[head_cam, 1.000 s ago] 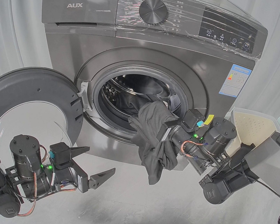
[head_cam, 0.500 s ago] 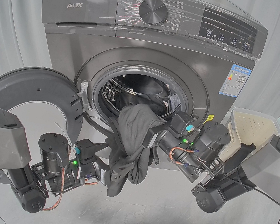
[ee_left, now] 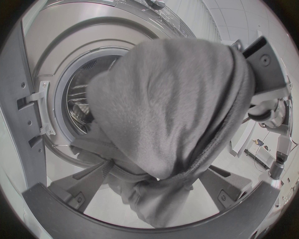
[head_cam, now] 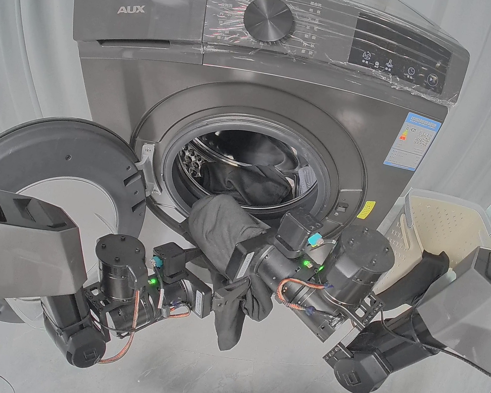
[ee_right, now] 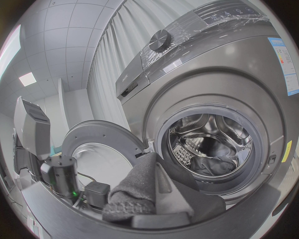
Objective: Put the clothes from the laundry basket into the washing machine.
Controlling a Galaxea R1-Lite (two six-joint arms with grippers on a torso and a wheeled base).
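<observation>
A pale pleated curtain (head_cam: 22, 14) hangs at the far side, left and right. The near floor (head_cam: 276, 385) is grey and smooth.

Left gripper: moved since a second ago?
Yes. Left gripper swung right, away from the open door, to the garment hanging below the drum opening.

The washing machine (head_cam: 122, 80) is satin grey metal, crinkled clear plastic film (head_cam: 321, 39) over its panel, its drum (head_cam: 193, 157) shiny perforated steel; the garment (head_cam: 219, 227) before it is matt fuzzy cloth, the laundry basket (head_cam: 445, 224) beside it cream plastic
</observation>
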